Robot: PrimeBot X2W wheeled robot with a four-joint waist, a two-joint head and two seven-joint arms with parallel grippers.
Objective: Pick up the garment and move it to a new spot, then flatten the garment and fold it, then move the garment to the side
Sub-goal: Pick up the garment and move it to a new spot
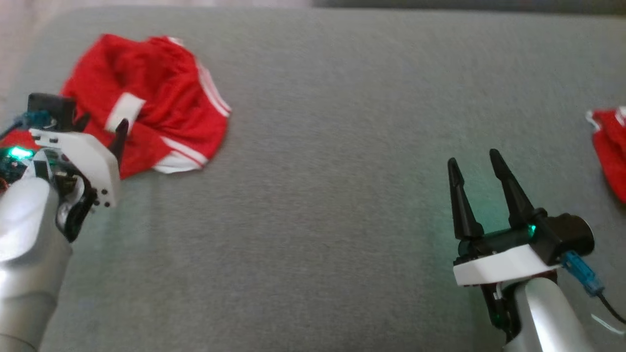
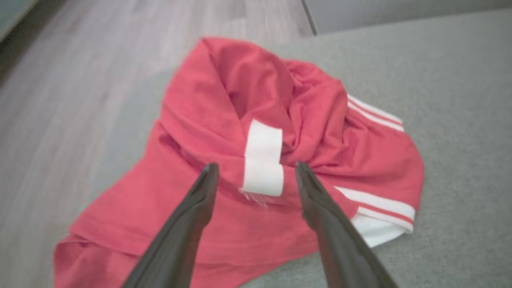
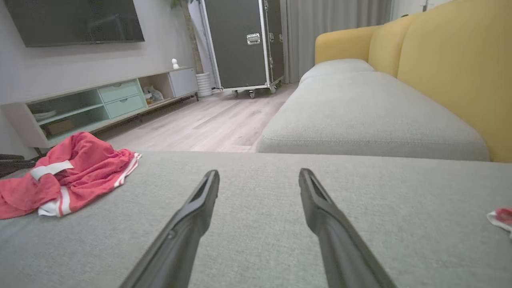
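Red, white-striped crumpled garment (image 1: 161, 98) lies far left on grey fabric cushion (image 1: 342, 146). Left gripper (image 2: 257, 165) above it, jaws spread wide, empty. Right gripper (image 1: 473, 157) likewise spread, empty, well apart.

forearms (image 1: 24, 234): silver, rounded | wrist housings (image 1: 499, 266): white over black | fingers (image 1: 462, 205): long, dark, tapered | cables (image 1: 582, 275): blue plug, black lead | LEDs (image 1: 19, 153): glowing green

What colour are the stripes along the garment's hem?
White, on the red garment; the stripes show best in the left wrist view.
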